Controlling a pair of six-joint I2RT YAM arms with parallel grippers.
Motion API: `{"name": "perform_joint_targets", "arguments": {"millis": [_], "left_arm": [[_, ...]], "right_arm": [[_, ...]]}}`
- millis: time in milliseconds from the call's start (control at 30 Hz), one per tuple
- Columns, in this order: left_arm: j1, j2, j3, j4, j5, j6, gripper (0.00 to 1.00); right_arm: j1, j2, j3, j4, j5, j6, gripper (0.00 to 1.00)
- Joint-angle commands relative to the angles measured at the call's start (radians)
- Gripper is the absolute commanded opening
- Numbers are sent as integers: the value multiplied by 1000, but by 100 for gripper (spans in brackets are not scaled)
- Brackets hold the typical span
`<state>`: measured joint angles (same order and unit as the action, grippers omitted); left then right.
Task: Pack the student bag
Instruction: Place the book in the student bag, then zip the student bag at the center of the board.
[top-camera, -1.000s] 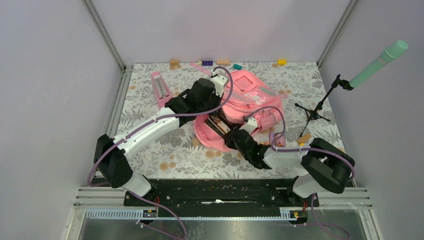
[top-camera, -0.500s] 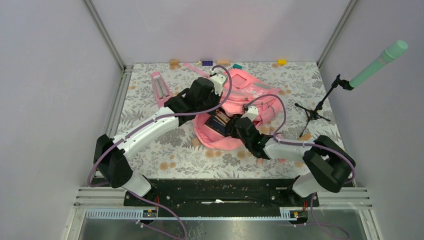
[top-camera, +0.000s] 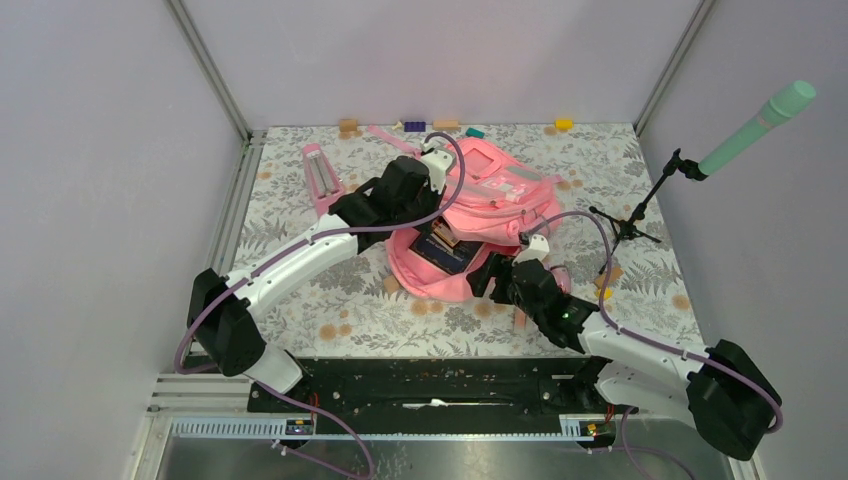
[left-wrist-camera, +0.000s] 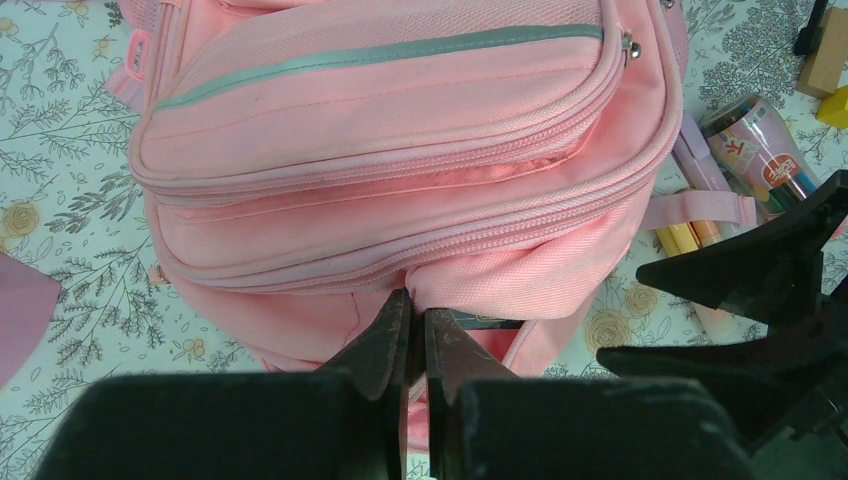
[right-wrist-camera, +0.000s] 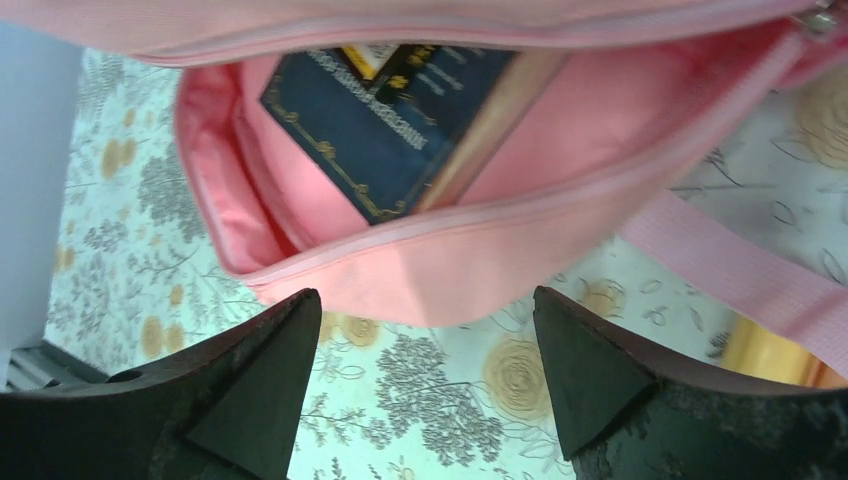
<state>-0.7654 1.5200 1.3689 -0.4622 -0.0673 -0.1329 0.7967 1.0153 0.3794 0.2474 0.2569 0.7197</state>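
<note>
Right gripper (right-wrist-camera: 422, 300) has drawn back from the student bag (left-wrist-camera: 400, 150), jaws spread, while left gripper (left-wrist-camera: 417, 320) pinches its soft, floppy fabric at the opening rim, probably the best hold.

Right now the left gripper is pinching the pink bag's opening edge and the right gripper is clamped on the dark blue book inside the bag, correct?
Not quite. The right gripper is not clamped on the book: the right wrist view shows its jaws wide apart, just outside the student bag, holding nothing. The book does lie inside the bag, and the left gripper is shut on the bag's edge fabric.
</note>
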Motion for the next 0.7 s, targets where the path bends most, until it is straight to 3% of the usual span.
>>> {"name": "perform_joint_targets", "arguments": {"millis": [0, 300, 533, 633, 667], "left_arm": [[-3, -40, 73, 58, 12, -31, 0], [-3, -49, 77, 54, 6, -23, 0], [-3, -49, 79, 53, 11, -22, 0], [-3, -52, 79, 52, 10, -20, 0], [-2, -52, 79, 53, 12, -20, 0]], "right_arm": [[-32, 7, -6, -56, 35, 83, 85], [-37, 140, -55, 89, 82, 248, 72], [-47, 267, -35, 176, 136, 225, 65], [-76, 296, -7, 191, 140, 188, 44], [-99, 304, 5, 192, 132, 177, 30]]}}
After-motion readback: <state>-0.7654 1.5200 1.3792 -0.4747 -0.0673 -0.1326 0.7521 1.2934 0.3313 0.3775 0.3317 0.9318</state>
